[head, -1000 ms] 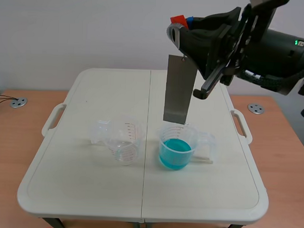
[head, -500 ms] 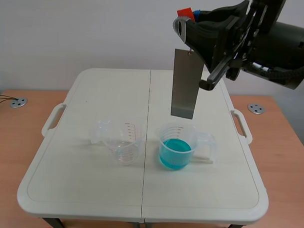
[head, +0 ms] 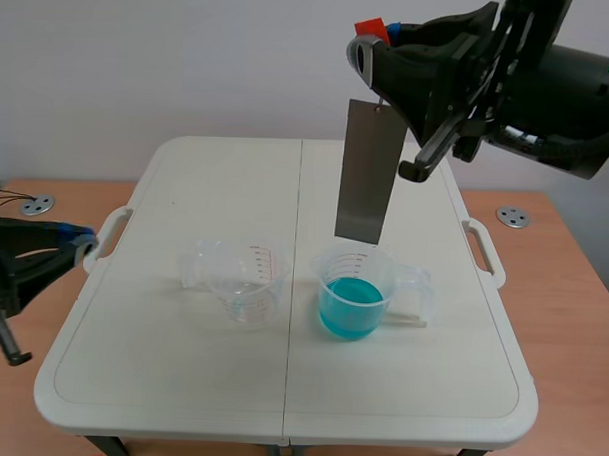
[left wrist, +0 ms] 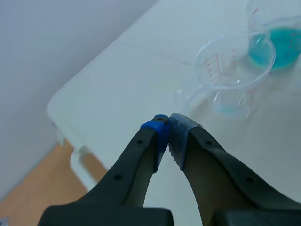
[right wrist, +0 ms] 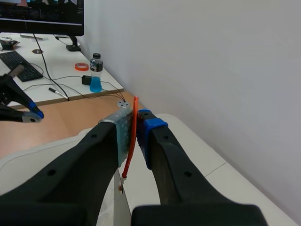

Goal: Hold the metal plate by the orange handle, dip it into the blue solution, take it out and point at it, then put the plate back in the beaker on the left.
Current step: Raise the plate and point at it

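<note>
Left gripper (head: 84,244): raised beside the table's (head: 159,383) left edge, pads pressed together, nothing between them. Empty clear beaker (head: 245,281): on the table, left of centre. Beaker of blue solution (head: 352,293): near it, to the right. Metal plate (head: 365,170): hangs almost upright over the blue beaker, lower edge well above the rim, out of the liquid. Right gripper (right wrist: 136,127): raised, pinching the orange handle (head: 367,28) at the plate's top.

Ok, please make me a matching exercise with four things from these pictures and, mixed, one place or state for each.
1 metal plate
2 right beaker
3 left beaker
4 left gripper

a shut on nothing
b hangs in the air by its orange handle
c holds blue solution
d clear, nearly empty

Pairs: 1-b, 2-c, 3-d, 4-a
</note>
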